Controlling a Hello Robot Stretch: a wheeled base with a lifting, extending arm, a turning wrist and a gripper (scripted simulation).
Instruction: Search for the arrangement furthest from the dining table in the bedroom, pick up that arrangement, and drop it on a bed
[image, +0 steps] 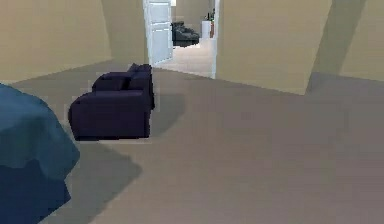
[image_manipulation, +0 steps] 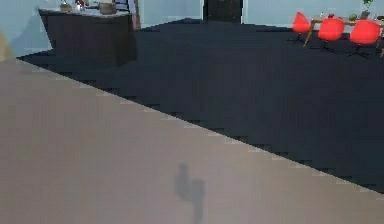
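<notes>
A blue-covered bed (image: 28, 150) fills the forward view's lower left corner, its rounded edge hanging toward the floor. In the arm side view a dark low cabinet (image_manipulation: 88, 35) stands at the upper left with a few small light items (image_manipulation: 88, 7) on its top, too small to name. Red chairs (image_manipulation: 330, 28) stand at that view's upper right.
A dark purple armchair (image: 117, 102) sits on the tan floor ahead, left of the middle. Beyond it an open doorway (image: 185, 40) with a white door leads to another room. A wide dark rug (image_manipulation: 230, 80) covers the far floor in the arm side view.
</notes>
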